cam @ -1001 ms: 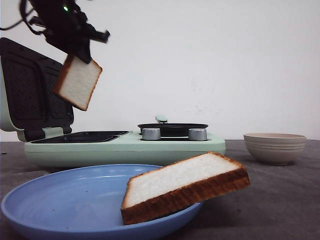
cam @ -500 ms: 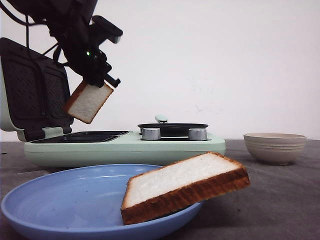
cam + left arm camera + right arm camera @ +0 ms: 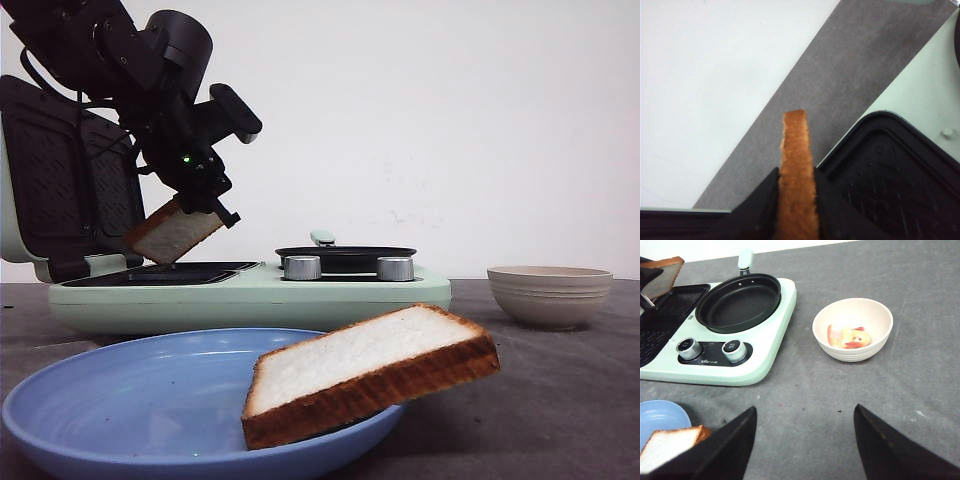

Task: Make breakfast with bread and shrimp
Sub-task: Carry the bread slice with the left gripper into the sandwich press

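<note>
The left gripper (image 3: 205,205) is clamping one thick square slice of white bread with a toasted brown crust (image 3: 172,232), holding it tilted just above the black ridged grill plate (image 3: 165,273) at the left end of the pale green breakfast machine (image 3: 250,295). In the left wrist view the slice (image 3: 798,175) is showing its brown crust edge-on, pinched between the two black fingers (image 3: 762,205), with the grill plate (image 3: 900,185) lying below it. The machine's dark lid (image 3: 60,180) is standing open behind the arm.

The second slice of white bread (image 3: 365,370) is leaning on the right rim of the round blue plate (image 3: 130,400) at the near edge of the grey table (image 3: 560,400), one corner jutting out past the rim. The right wrist view is catching the same slice (image 3: 670,447) on the plate (image 3: 660,415).

A black round frying pan (image 3: 738,302) is sitting on the right half of the machine, behind two silver knobs (image 3: 735,350). The orange-red shrimp (image 3: 850,337) are lying inside the cream ceramic bowl (image 3: 852,307), which is standing on the table just beside the machine's right end, apart from it.

The right gripper (image 3: 805,440) is hanging above the table near the bowl with its dark fingers (image 3: 890,450) spread wide and nothing between them.
</note>
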